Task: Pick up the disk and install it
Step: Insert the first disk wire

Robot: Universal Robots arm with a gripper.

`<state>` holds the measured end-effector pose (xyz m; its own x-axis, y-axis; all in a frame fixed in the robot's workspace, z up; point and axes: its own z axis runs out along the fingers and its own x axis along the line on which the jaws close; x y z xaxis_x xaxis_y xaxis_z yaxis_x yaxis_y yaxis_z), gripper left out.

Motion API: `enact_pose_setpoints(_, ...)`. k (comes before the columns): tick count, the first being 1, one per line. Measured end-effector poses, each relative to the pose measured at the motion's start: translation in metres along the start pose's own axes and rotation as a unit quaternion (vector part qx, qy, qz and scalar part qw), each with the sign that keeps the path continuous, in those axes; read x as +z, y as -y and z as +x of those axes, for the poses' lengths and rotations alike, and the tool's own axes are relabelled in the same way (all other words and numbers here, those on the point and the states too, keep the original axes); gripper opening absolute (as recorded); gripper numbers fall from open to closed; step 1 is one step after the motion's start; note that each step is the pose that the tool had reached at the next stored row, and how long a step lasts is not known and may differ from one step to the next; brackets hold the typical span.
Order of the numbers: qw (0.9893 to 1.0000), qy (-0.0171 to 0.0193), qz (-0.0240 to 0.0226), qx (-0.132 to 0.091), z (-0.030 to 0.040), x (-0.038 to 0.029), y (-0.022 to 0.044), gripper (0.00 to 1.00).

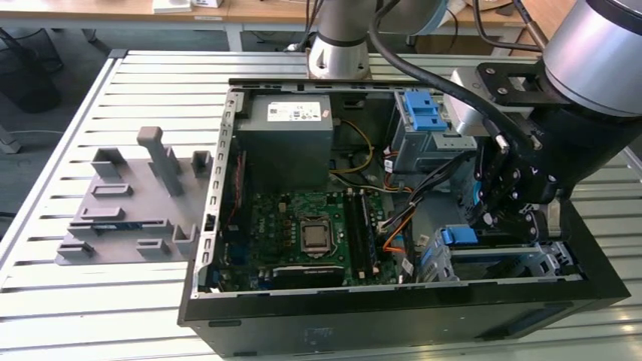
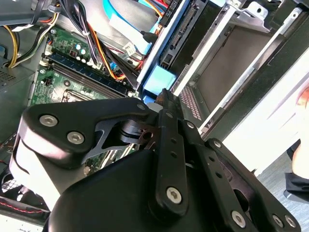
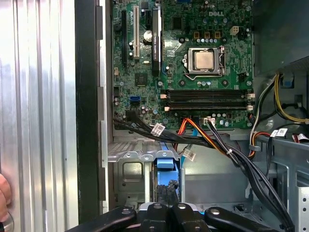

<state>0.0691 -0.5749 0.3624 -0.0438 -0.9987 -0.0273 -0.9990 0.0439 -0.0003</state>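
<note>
Exterior view, disk (image 1: 458,235) (blue bracket tab showing), seated in bay

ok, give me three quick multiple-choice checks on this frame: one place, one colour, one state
1. Where is the end effector in the exterior view?
A) over the grey fixture
B) at the drive bay in the case's corner on the exterior view's right
C) over the power supply

2. What colour is the bracket on the disk?
A) red
B) yellow
C) blue

3. The computer case is:
A) open, with the motherboard exposed
B) closed by a side panel
C) tipped off the table

Answers:
1 B, the end effector hangs right at that bay.
2 C, blue plastic shows beside the end effector in both wrist views.
3 A, the green board is in plain sight.
</note>
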Motion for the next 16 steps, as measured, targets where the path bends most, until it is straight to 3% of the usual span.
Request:
enact_pose_setpoints(11, 1.0, 0.0001, 0.0, 0.0, 0.0, 0.0003, 0.0011, 0.11)
enact_pose_setpoints(16, 1.0, 0.0001, 0.0, 0.0, -0.0006, 0.0003, 0.0135, 0.11)
